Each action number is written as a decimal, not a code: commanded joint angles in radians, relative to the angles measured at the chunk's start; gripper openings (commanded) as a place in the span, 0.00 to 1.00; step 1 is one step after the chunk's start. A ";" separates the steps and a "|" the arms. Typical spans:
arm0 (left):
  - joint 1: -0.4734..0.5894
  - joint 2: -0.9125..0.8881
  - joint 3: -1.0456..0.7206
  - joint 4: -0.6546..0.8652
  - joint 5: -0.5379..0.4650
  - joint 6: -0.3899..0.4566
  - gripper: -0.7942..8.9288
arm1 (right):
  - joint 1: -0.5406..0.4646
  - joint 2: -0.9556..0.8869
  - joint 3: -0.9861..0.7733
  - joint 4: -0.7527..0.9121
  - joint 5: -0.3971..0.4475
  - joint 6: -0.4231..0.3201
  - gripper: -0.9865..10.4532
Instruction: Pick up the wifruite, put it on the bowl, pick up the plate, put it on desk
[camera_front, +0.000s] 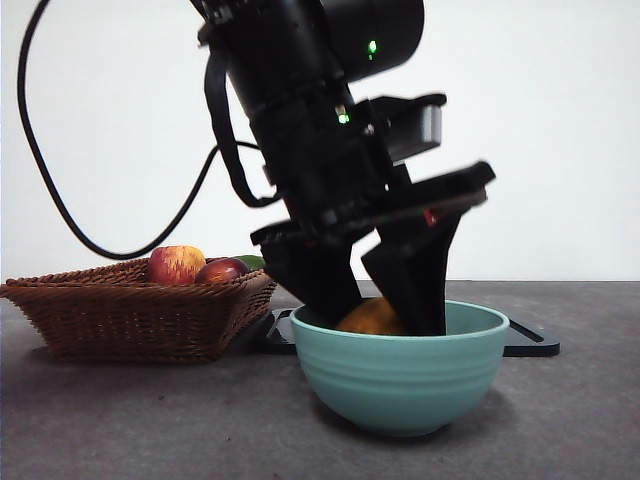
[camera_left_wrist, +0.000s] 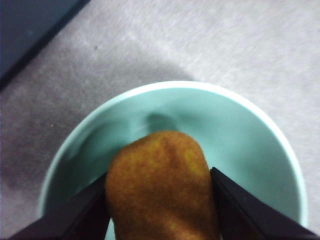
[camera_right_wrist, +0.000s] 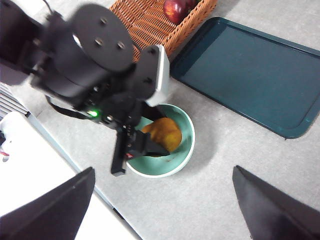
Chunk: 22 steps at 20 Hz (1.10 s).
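While the right gripper (camera_right_wrist: 162, 210) hangs high over the desk (camera_front: 120, 420) with its jaws spread wide and nothing between them, the left gripper (camera_front: 380, 318) is down inside the bowl (camera_front: 405, 375), jaws clamped on either side of the wifruite (camera_left_wrist: 162, 187). The fruit sits between the black fingers (camera_left_wrist: 75, 215), within the bowl's rim; I can't tell if it touches the bottom. From the front only its golden-brown top peeks above the rim. The bowl stands on the desk, just in front of the tray (camera_right_wrist: 250, 75). Off to the side sits the basket (camera_front: 140, 310), right beside the tray's edge, with an apple (camera_front: 176, 264) and a dark red fruit (camera_front: 222, 270) in it.
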<state>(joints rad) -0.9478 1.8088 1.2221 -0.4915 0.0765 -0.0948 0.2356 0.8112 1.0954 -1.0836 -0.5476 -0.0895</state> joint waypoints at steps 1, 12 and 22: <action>-0.015 0.043 0.021 0.013 -0.003 0.004 0.31 | 0.005 0.004 0.019 0.008 -0.002 0.007 0.47; -0.031 0.037 0.050 -0.003 -0.002 -0.002 0.44 | 0.005 0.004 0.019 0.007 -0.002 0.007 0.47; 0.016 -0.179 0.097 -0.089 -0.002 -0.005 0.44 | 0.005 0.004 0.019 0.006 -0.002 0.007 0.47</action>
<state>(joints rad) -0.9249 1.6314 1.2922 -0.5827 0.0765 -0.0952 0.2356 0.8112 1.0954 -1.0840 -0.5476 -0.0891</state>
